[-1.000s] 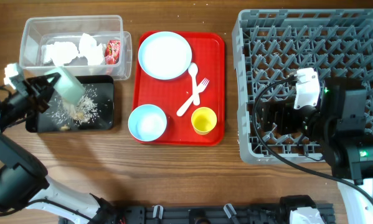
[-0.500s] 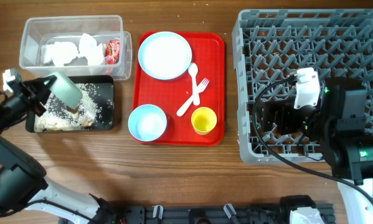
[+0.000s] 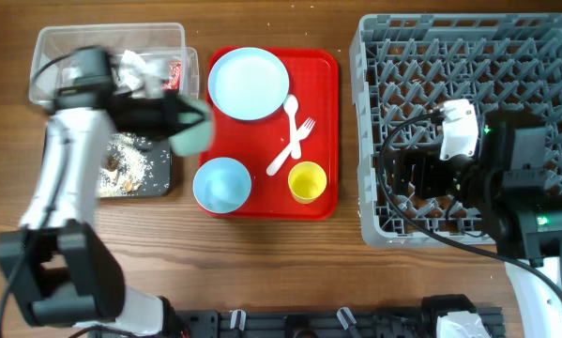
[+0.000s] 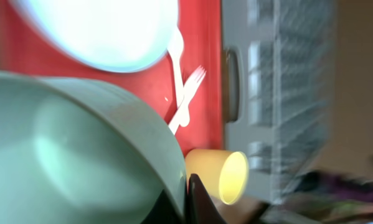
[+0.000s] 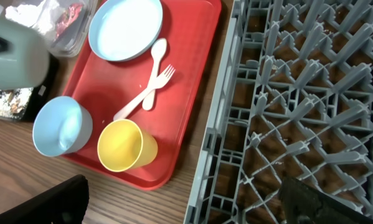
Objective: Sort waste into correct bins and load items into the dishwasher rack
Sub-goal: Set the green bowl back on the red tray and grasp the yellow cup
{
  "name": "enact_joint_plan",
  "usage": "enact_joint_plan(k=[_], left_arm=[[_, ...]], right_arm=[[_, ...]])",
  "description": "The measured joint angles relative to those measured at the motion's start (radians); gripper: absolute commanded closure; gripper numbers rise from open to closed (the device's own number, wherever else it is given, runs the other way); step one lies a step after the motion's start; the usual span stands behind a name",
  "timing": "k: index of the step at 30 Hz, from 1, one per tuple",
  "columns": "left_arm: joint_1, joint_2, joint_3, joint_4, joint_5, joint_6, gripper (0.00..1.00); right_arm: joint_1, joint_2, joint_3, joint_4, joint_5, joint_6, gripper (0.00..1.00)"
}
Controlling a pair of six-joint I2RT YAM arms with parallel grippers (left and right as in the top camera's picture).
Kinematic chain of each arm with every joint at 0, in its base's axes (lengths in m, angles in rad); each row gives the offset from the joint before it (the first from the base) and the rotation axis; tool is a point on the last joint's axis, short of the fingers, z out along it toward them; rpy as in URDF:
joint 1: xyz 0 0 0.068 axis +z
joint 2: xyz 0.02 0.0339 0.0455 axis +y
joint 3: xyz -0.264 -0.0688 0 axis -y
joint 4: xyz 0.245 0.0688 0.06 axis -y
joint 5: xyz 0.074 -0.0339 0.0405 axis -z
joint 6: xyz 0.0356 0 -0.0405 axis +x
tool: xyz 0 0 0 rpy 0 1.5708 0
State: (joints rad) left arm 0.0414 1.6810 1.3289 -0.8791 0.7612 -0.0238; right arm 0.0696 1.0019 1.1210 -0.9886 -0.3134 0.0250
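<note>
My left gripper (image 3: 175,120) is shut on the rim of the pale green bowl (image 3: 193,131) and holds it above the left edge of the red tray (image 3: 331,113). In the left wrist view the bowl (image 4: 80,149) fills the lower left and the gripper (image 4: 185,204) pinches its rim. On the tray lie the light blue plate (image 3: 249,84), the light blue bowl (image 3: 222,184), the yellow cup (image 3: 307,181) and the white spoon and fork (image 3: 292,133). My right gripper (image 5: 183,205) is open and empty over the left part of the grey dishwasher rack (image 3: 449,56).
The clear tub (image 3: 46,52) at the back left holds napkins and a red wrapper (image 3: 174,70). The black tray (image 3: 154,178) in front of it holds food scraps (image 3: 126,161). Bare wooden table (image 3: 262,263) lies in front.
My left arm has swung right from over the black tray, carrying the pale green bowl to the red tray's left edge. More scraps lie in the black tray. The right arm has barely moved.
</note>
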Motion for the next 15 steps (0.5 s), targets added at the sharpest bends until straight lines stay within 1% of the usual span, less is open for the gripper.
enact_joint_plan(k=[1,2,4,5,7,9,11,12,13,14,15], left_arm=[[-0.086,-0.001,0.000,0.016,-0.058,-0.010,0.96],[-0.198,0.002,0.000,0.032,-0.167,-0.021,0.96],[-0.367,0.019,0.000,0.058,-0.382,-0.062,0.96],[-0.414,0.034,0.000,0.061,-0.435,-0.075,0.96],[-0.525,0.100,0.000,0.086,-0.612,-0.114,0.96],[-0.563,0.163,0.000,0.092,-0.700,-0.140,0.94],[-0.570,0.210,0.000,0.100,-0.742,-0.152,0.79],[-0.570,0.220,0.000,0.104,-0.758,-0.161,0.73],[-0.570,0.221,0.000,0.111,-0.766,-0.161,0.63],[-0.570,0.221,0.000,0.135,-0.774,-0.168,0.58],[-0.570,0.221,0.000,0.151,-0.780,-0.169,0.51]], right_arm=[[0.000,0.002,0.000,0.000,0.000,0.000,0.00],[0.000,0.003,0.000,0.000,0.000,0.000,0.00],[0.000,0.006,0.000,0.000,0.000,0.000,0.00],[0.000,0.008,0.000,-0.001,0.000,0.000,0.00],[0.000,0.012,0.000,-0.001,0.000,0.000,0.00],[0.000,0.012,0.000,-0.001,0.000,0.000,0.00],[0.000,0.012,0.000,-0.002,0.000,0.000,0.00],[0.000,0.012,0.000,-0.001,0.000,0.000,0.00],[0.000,0.013,0.000,-0.001,0.000,0.000,0.01],[0.000,0.014,0.000,-0.001,0.000,0.000,0.00],[0.000,0.014,0.000,-0.001,0.000,0.000,0.00]])
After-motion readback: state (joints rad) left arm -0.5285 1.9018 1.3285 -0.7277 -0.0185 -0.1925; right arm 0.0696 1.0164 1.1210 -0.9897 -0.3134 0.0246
